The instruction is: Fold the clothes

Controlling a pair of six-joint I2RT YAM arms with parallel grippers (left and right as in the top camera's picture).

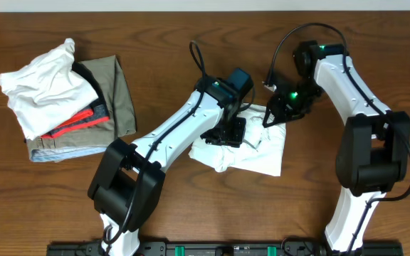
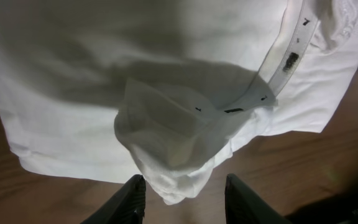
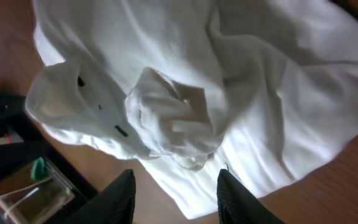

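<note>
A: What carries everything?

B: A brown wooden desk (image 1: 191, 28). The trousers (image 1: 251, 156) lie on it near the middle, white and crumpled into a loose heap.

A: How are the arms posed?

B: The left arm (image 1: 169, 131) slants from its base at the near edge up to the far-left part of the trousers, with its wrist tipped down over the cloth. The right arm (image 1: 354, 92) stands to the right of the trousers, bends at an elbow beyond them and reaches back down to their far-right corner.

A: Is anything else around?

B: A pile (image 1: 62, 107) sits well to the left of the trousers. It has a white garment (image 1: 41, 85) on top, a khaki garment (image 1: 116, 92) underneath and a red-and-black piece (image 1: 80, 119) poking out between them. Nothing lies between the pile and the trousers except the left arm.

A: And the fingers?

B: The left fingers (image 2: 129, 202) are spread, with a rounded fold of trousers reaching into the gap between them. The right fingers (image 3: 117, 199) are also spread, hanging over a raised pucker of cloth. Neither pair pinches anything.

A: Any small details?

B: A waistband (image 2: 284, 56) with dark marks crosses the trousers beyond the left fingers.
</note>
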